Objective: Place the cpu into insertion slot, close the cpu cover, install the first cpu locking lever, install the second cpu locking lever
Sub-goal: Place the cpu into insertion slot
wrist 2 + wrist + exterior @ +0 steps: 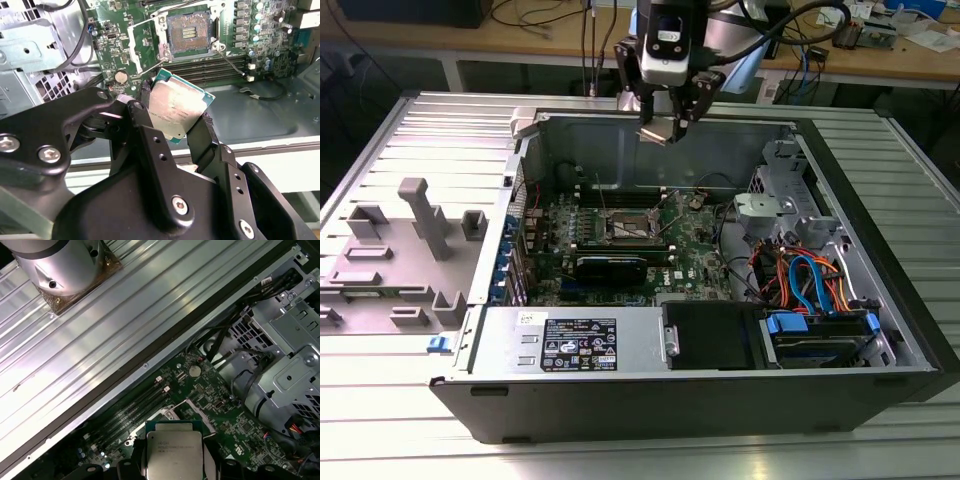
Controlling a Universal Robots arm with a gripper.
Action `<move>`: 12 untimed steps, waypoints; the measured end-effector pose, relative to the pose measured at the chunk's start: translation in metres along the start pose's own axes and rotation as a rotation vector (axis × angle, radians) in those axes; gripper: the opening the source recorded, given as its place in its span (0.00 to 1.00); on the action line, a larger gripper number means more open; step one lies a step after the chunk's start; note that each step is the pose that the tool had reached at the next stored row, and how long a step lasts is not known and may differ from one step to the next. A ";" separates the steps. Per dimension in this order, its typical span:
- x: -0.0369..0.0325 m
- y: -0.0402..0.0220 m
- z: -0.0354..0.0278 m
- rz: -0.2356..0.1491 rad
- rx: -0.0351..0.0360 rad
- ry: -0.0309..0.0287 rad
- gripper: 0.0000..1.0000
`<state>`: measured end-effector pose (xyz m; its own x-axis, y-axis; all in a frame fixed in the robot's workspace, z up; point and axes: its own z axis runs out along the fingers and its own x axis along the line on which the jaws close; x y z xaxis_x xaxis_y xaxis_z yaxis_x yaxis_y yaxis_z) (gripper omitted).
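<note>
silver cpu (pixel 176 111) (claw-gripped (pixel 172 125)) above slot (pixel 188 33)

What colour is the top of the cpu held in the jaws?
Dull silver-grey, with a thin green border; the cpu shows best in the second wrist view.

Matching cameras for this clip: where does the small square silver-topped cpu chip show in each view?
Exterior view: the small square silver-grey cpu is at the picture's upper middle, gripped in the claw.
Second wrist view: cpu tilted between the black claw fingers, insertion slot beyond it.
First wrist view: cpu clamped over the board.
Shared landmark: the green motherboard.
</note>
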<state>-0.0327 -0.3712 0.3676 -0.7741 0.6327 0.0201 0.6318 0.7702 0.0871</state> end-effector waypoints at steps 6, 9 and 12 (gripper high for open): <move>0.0000 0.0000 0.0007 0.045 -0.0008 -0.0039 0.54; 0.0000 -0.0001 0.0010 0.066 -0.0013 -0.0057 0.54; 0.0000 -0.0001 0.0012 0.081 -0.0016 -0.0070 0.54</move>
<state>-0.0327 -0.3712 0.3664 -0.7202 0.6934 0.0201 0.6922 0.7164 0.0871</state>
